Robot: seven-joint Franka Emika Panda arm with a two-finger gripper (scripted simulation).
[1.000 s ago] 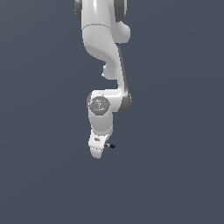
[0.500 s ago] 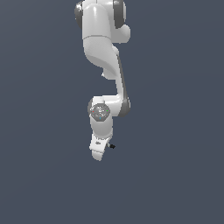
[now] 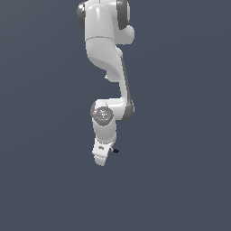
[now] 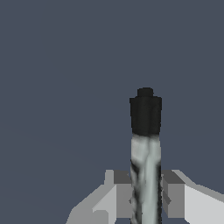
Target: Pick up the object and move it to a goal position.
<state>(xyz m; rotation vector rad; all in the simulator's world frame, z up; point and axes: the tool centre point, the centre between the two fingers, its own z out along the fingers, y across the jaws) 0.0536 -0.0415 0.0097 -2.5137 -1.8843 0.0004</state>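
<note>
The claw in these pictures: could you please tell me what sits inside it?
The pen-like stick sits between the claw's fingers; its black cap pokes out. Its other end is hidden.

Object (image 4: 145, 144) between the fingers (image 4: 123, 194) of the gripper (image 4: 146, 197), cap end beyond them

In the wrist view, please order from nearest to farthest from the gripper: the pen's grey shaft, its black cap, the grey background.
1. Grey shaft: between the fingers of the gripper.
2. Black cap: at the pen's far end, past the fingertips.
3. Grey background: behind everything.
</note>
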